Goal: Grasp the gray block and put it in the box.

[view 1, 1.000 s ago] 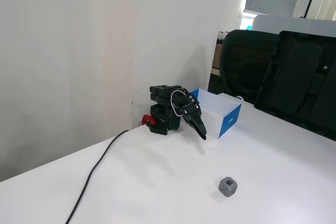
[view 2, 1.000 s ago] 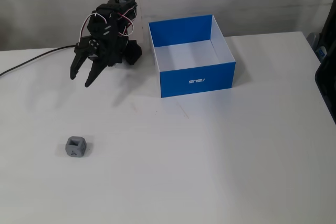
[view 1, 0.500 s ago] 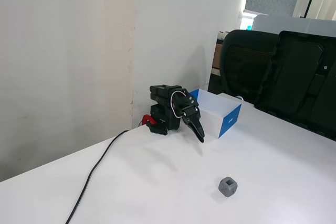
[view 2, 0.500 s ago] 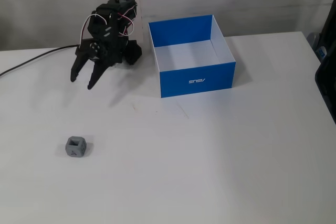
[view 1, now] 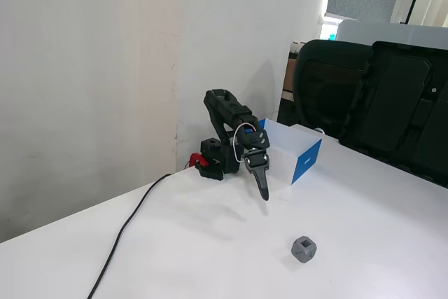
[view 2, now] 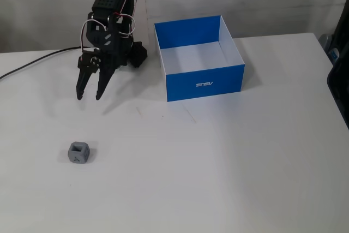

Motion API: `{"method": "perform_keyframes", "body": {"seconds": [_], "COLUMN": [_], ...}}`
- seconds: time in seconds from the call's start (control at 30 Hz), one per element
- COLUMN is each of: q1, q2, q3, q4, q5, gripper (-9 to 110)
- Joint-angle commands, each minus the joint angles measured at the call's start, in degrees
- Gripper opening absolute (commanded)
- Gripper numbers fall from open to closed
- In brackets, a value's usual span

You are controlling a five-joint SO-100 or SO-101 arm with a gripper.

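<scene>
The gray block (view 2: 79,153) is a small dark-gray cube with a recessed face, lying alone on the white table; it also shows in a fixed view (view 1: 304,249). My gripper (view 2: 89,96) hangs above the table, fingertips pointing down and slightly apart, open and empty. It is well behind the block and a little to its right. Seen side-on, the gripper (view 1: 264,194) shows as one dark blade. The box (view 2: 204,83) has blue side panels, stands open and empty to the right of the arm, and also shows in a fixed view (view 1: 306,161).
A black cable (view 1: 126,232) runs from the arm's base across the table toward the front left. A black office chair (view 1: 329,92) and a dark case (view 1: 406,110) stand beyond the table's far edge. A wall is close behind the arm.
</scene>
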Motion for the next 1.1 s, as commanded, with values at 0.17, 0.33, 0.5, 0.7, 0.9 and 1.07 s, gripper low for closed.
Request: {"method": "perform_keyframes", "body": {"seconds": [0.17, 0.33, 0.5, 0.7, 0.9, 1.07], "q1": [-0.70, 0.26, 1.93, 4.13, 8.09, 8.26], "q2": [-17.49, -19.42, -19.34, -19.51, -27.95, -40.61], "q3": [-16.44, -19.07, -19.78, -22.24, -30.76, -41.31], "q4": [1.93, 3.52, 3.43, 1.41, 1.41, 7.56], "q5": [0.53, 0.35, -0.97, -4.04, -5.89, -5.80], "gripper": [23, 24, 23, 27, 31, 31]}}
